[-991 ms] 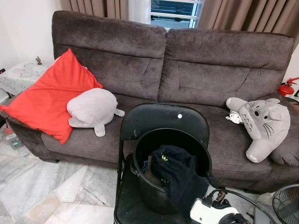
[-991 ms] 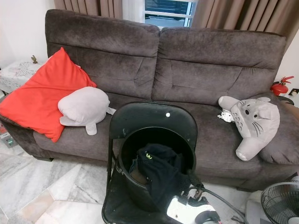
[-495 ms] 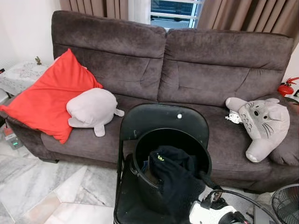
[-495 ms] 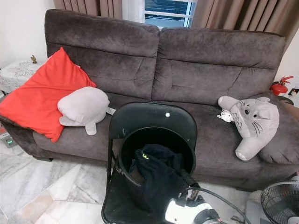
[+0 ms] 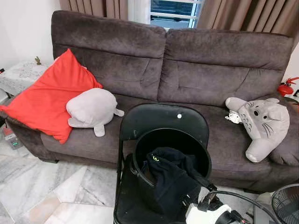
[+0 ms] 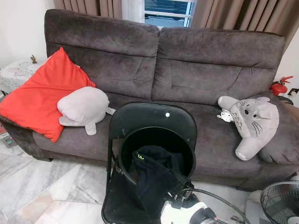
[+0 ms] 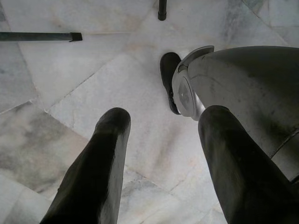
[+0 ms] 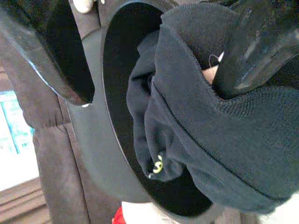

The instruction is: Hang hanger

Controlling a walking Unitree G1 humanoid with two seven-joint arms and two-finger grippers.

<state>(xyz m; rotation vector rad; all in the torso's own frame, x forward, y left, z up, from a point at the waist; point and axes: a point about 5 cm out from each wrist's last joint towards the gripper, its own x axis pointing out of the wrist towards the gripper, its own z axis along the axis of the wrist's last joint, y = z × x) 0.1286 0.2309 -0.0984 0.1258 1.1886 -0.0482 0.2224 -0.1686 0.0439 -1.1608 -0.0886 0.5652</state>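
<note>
**Right arm nearest the bucket's garment; no hanger to be seen**

Garment (image 5: 170,179), dark, spills over the near-right rim of the black bucket (image 5: 202,154) on the black folding chair (image 5: 161,119), in front of the sofa (image 5: 205,74); the right gripper (image 8: 154,70) sits right at it, fingers spread, one finger (image 8: 254,44) touching the cloth, nothing clamped; the left gripper (image 7: 161,158), fingers apart, hangs over the marble floor (image 7: 84,79). I judge the right arm better placed; the garment lies just far-left of it.

No readable text or label; only a small illegible yellow mark on the dark garment (image 5: 170,179).
</note>
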